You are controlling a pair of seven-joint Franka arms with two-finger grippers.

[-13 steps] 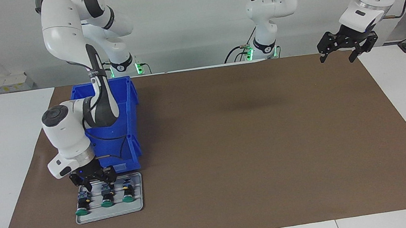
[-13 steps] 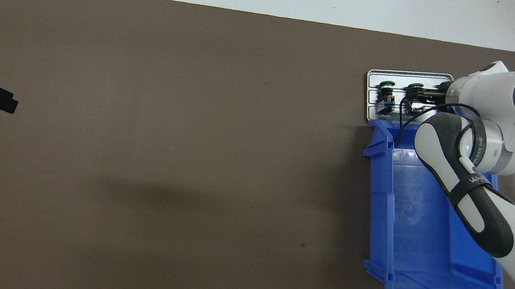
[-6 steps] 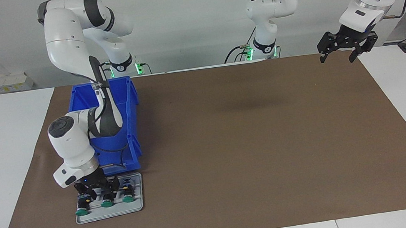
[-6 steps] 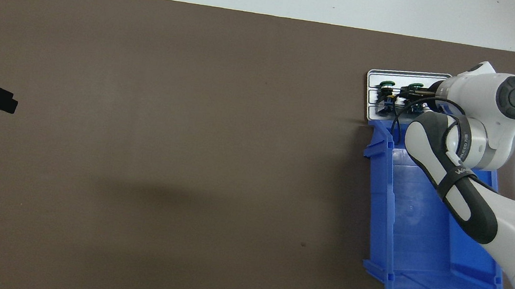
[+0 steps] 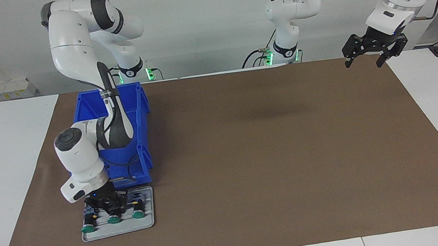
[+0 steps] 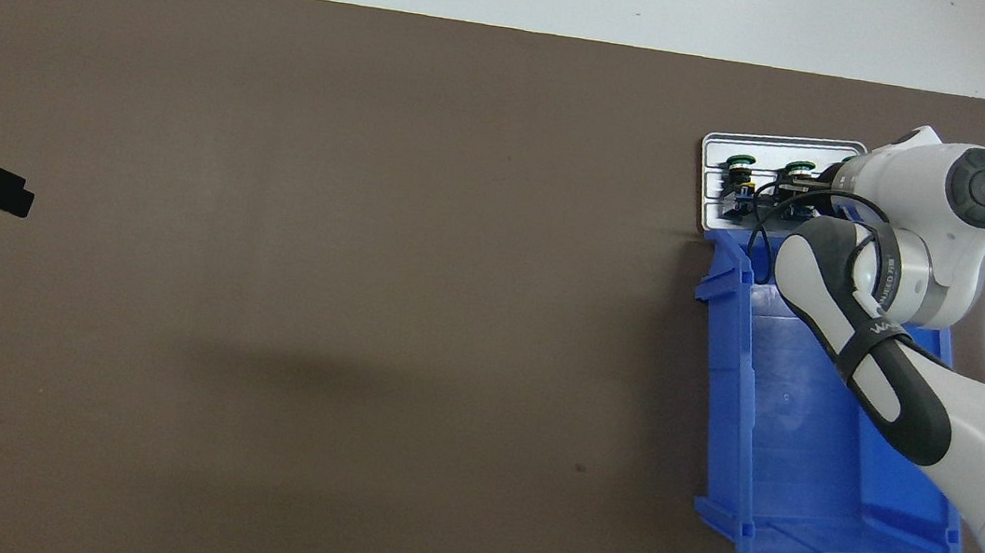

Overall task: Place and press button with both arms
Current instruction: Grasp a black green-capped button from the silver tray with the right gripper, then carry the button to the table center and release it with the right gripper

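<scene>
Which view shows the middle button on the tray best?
The facing view: the middle button shows its green cap below the right gripper on the grey tray. Overhead, the arm's wrist crowds it; only cap and some of the body show.

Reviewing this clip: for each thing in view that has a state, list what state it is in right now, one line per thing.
Right gripper: down on the grey metal tray, around the middle green-capped push-button; grip not confirmed.
Left gripper: open, waiting raised over the brown mat's side edge.
Two outer green-capped push-buttons: lying on the tray, untouched.
Blue plastic bin: open-topped, nothing seen inside.
</scene>
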